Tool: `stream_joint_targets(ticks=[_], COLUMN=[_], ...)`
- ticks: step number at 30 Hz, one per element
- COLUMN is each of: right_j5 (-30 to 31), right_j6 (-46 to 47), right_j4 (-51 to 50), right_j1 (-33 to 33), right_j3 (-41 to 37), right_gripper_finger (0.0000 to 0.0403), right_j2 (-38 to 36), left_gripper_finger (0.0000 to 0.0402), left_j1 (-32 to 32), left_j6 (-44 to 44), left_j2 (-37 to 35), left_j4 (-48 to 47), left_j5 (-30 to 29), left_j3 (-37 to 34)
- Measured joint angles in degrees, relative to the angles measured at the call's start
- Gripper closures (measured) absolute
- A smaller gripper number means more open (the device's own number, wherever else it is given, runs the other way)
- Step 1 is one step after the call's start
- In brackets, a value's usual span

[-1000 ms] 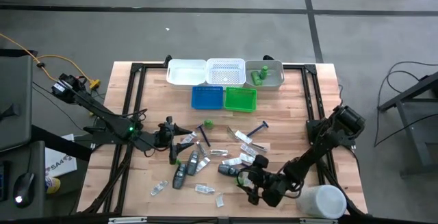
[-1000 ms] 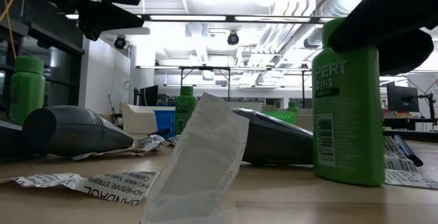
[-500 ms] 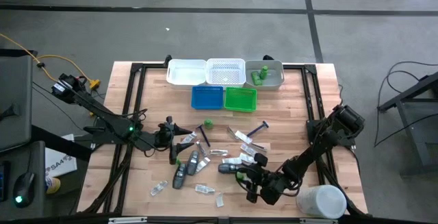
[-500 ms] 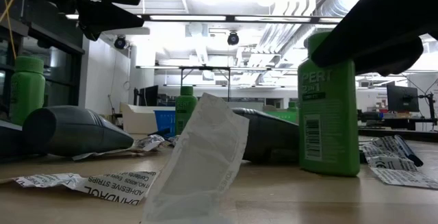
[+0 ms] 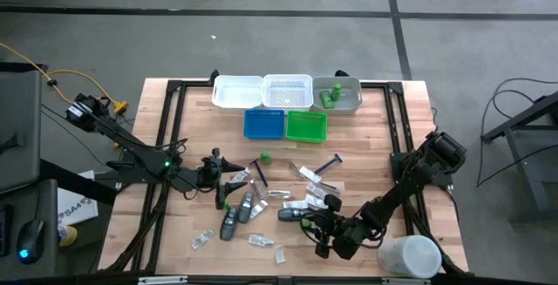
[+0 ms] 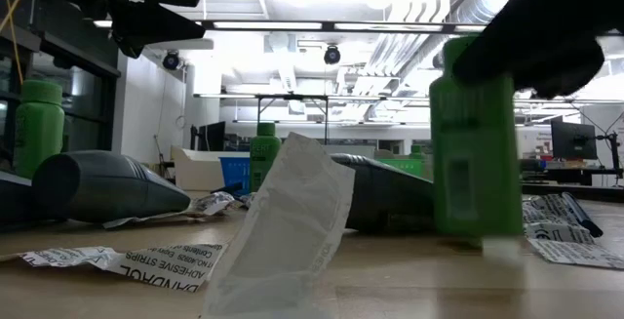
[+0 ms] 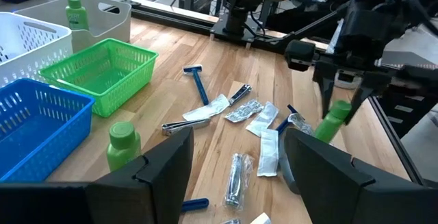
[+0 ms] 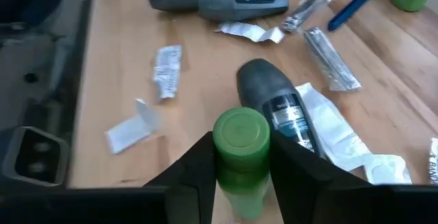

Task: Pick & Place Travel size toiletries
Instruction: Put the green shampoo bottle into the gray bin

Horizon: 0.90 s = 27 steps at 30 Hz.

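Travel size toiletries lie scattered over the middle of the wooden table (image 5: 192, 111): dark grey oblong pieces (image 5: 247, 208), clear flat packets (image 5: 258, 240), a blue razor (image 5: 328, 164) and a small green bottle (image 5: 264, 157) standing alone. My right gripper (image 5: 308, 227), at the near right, is shut on another green bottle (image 8: 239, 157), also seen in the low view (image 6: 475, 153) and the left wrist view (image 7: 333, 119). My left gripper (image 5: 225, 179) waits open at the left of the pile, its fingers (image 7: 164, 162) apart with nothing between them. My right gripper pinches the green bottle between its two fingers (image 8: 200, 162), which sit on opposite sides of the upper body just under the cap (image 8: 229, 176). The fingers slant down at it from the table's near right. Whether the bottle's base is clear of the table, I cannot tell.
Along the far edge stand a white tray (image 5: 237, 91), a white mesh basket (image 5: 288, 81), a grey bin (image 5: 347, 99) holding green bottles, a blue tray (image 5: 264, 133) and a green tray (image 5: 306, 136). A large white cylinder (image 5: 410, 256) stands right beside the right arm.
My right gripper has shut on the green bottle, its fingers coming down over the top. The bottle has since shifted a little toward the table's left, its label still facing the low camera.
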Motion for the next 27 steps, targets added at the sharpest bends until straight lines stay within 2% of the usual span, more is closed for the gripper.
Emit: stream_joint_targets(ticks=[4, 8, 12, 16, 19, 21, 24, 27], right_j5=[-0.3, 2.4, 6.9, 16.2, 23.5, 26.2, 27.0, 24.5], right_j6=[0.1, 0.9, 4.4, 6.3, 6.0, 4.7, 1.3, -4.0], right_j4=[-2.9, -10.8, -23.7, -37.6, -44.3, -46.9, -47.9, -45.8], right_j1=[-0.2, 0.2, -0.7, -4.2, -9.8, -15.0, -24.8, -35.6], right_j3=[0.1, 0.0, 0.0, 0.0, 0.0, 0.0, 0.0, 0.0], right_gripper_finger=[0.0299, 0.0299, 0.0299, 0.0299, 0.0302, 0.0302, 0.0302, 0.0302], right_j2=[-5.3, -11.5, -19.2, -27.0, -31.3, -33.1, -33.7, -32.7], left_gripper_finger=[0.0172, 0.0172, 0.0172, 0.0172, 0.0172, 0.0172, 0.0172, 0.0172], left_j1=[0.0, 0.0, 0.0, 0.0, 0.0, 0.0, 0.1, 0.1], left_j6=[-0.5, -1.5, -1.5, -2.1, -2.1, -2.0, -2.0, -2.0], left_j2=[0.0, 0.0, 0.0, 0.0, 0.0, 0.0, 0.0, 0.0], left_j4=[0.0, 0.0, 0.6, 0.6, 0.6, 0.6, 0.3, 0.3], left_j5=[0.0, 1.0, 1.5, 1.5, 1.5, 1.1, 0.8, -1.0], left_j3=[0.0, 0.0, 0.0, 0.0, 0.0, 0.0, 0.0, 0.0])
